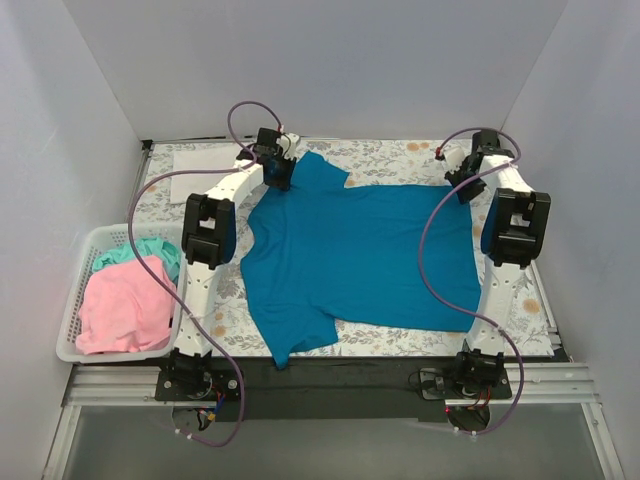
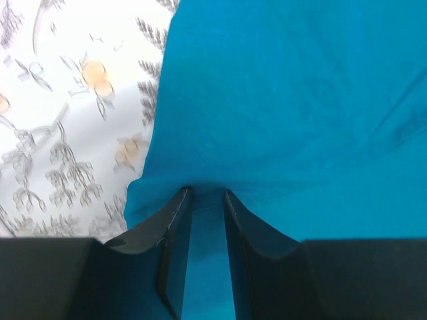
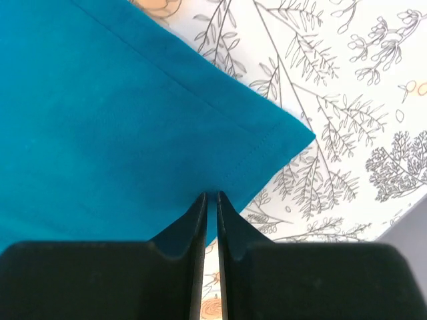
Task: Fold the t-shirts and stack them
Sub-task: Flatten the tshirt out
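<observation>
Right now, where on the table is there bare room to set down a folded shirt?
Bare: the far strip of table between left claw and right claw, beyond the teal shirt; also a thin strip along its near edge. Crowded: the white shirt fills the far-left corner, and the left arm overhangs the basket side.

spread t-shirt (image 1: 360, 250) lies mid table (image 1: 400, 158); my left gripper (image 1: 280, 172) at its far-left sleeve, my right gripper (image 1: 460, 186) at its far-right corner; basket (image 1: 72, 318) left of table, two t-shirts (image 1: 125, 300) in it.
</observation>
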You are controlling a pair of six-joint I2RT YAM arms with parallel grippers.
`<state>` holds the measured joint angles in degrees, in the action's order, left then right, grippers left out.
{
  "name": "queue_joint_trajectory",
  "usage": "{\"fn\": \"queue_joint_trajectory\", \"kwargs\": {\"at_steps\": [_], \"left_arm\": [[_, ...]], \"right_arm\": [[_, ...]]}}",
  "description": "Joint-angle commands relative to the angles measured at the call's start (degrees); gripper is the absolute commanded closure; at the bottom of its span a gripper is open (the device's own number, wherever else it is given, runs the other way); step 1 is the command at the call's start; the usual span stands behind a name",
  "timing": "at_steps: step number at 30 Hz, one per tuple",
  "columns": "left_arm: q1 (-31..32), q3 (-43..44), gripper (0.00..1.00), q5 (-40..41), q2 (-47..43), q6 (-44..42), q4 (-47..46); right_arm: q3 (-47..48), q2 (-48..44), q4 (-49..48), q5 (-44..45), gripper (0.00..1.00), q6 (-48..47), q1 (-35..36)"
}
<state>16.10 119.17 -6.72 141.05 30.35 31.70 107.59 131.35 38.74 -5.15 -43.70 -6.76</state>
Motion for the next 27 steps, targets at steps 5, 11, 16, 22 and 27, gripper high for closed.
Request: {"fn": "queue_joint_trajectory", "kwargs": {"at_steps": [5, 11, 16, 22, 27], "left_arm": [[-0.89, 7.74, 0.75, 1.98, 6.34, -0.64, -0.32], [-0.89, 8.62, 0.67, 1.71, 6.69, -0.73, -2.96], [-0.98, 8.01, 0.55, -1.53, 1.96, -0.47, -4.71], [-1.24, 3.45, 0.21, -16.46, -14.29, -4.84, -1.04], [-1.24, -11.03, 0.16, -27.98, -30.64, -13.28, 8.35]], "right_arm": [[5.25, 5.58, -6.22, 4.53, 0.85, 0.20, 0.44], [8.59, 6.90, -9.55, 4.88, 0.80, 0.99, 0.70], [13.17, 6.12, -10.35, 6.29, 0.69, 1.87, 1.31], [6.94, -8.69, -9.22, 1.03, 0.28, 0.90, 1.75], [-0.35, -23.04, 1.40, -5.30, 0.11, -5.85, 1.75]]}}
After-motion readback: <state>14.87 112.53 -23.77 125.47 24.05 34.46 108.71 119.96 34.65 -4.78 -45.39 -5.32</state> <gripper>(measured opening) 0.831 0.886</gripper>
